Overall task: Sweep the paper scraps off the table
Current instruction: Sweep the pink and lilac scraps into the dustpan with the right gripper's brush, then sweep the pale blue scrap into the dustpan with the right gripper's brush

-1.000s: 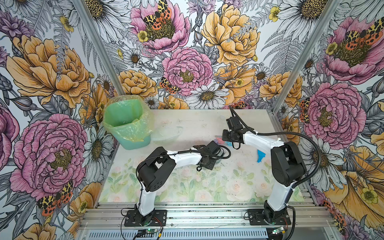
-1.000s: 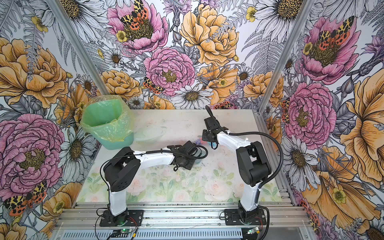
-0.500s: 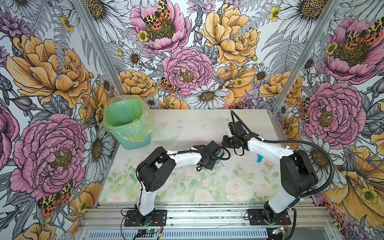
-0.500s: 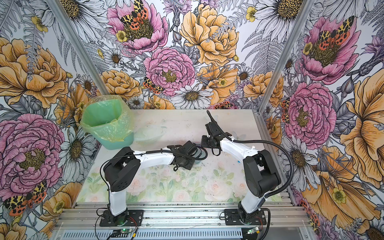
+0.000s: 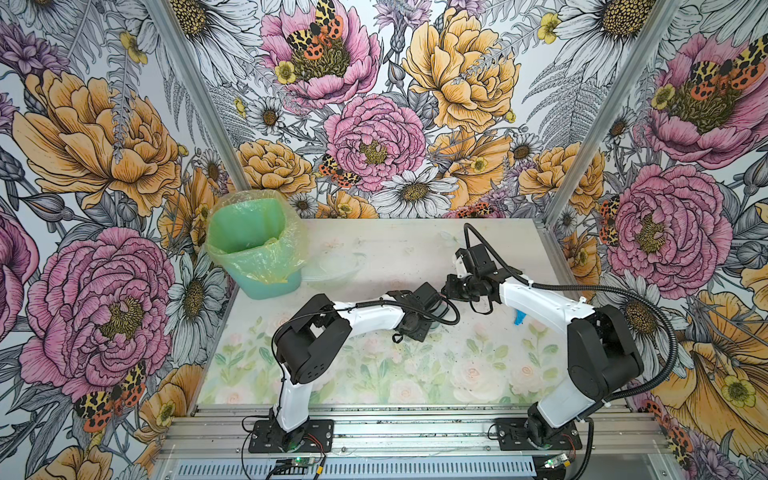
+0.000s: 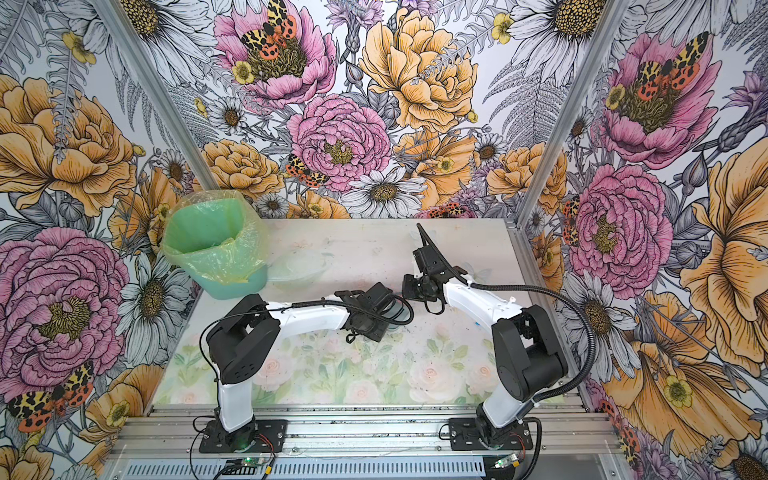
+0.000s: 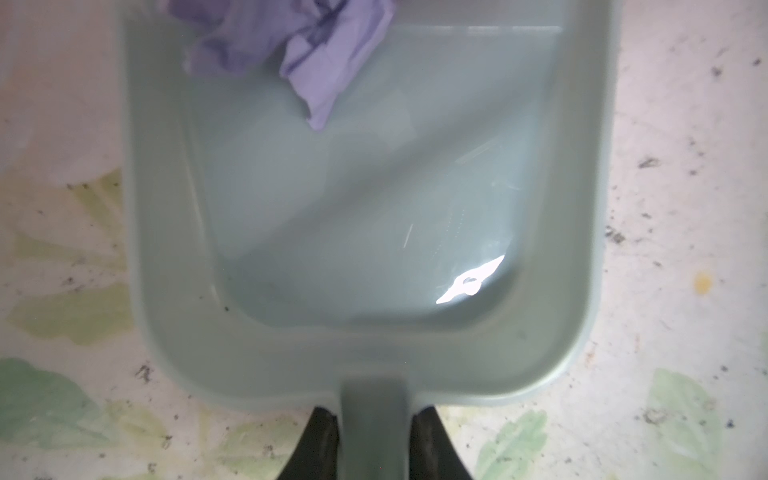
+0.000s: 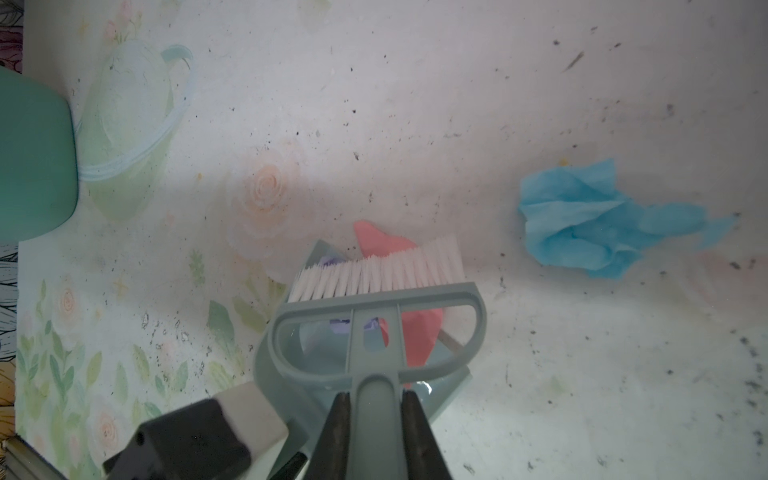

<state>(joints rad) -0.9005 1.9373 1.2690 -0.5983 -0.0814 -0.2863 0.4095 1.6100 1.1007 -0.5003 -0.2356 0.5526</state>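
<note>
3 paper scraps are showing, each a crumpled wad of thin paper. 1 lilac scrap (image 7: 291, 41) is sitting inside the dustpan (image 7: 374, 216), a shallow, glossy grey-green plastic tray with rounded corners, near its open edge. 1 pink scrap (image 8: 384, 243) is lying at that open edge, partly under the brush (image 8: 374, 297), whose grey plastic loop-shaped frame is carrying a band of stiff white bristles. 1 light blue scrap (image 8: 582, 220) is resting on the bare surface (image 5: 374, 374), well apart from the brush. The surface is flat and whitish, showing faded roses, leaves and many dark specks. The left claw (image 7: 372, 419) is clamping its 2 dark fingers tight against the dustpan's narrow handle. The right claw (image 8: 375, 405) is pinching the brush's handle, closed on it. In both top views the 2 claws are meeting near the middle, and 1 green bin (image 5: 274, 289) with a yellowish film liner is standing at the far left corner.
</note>
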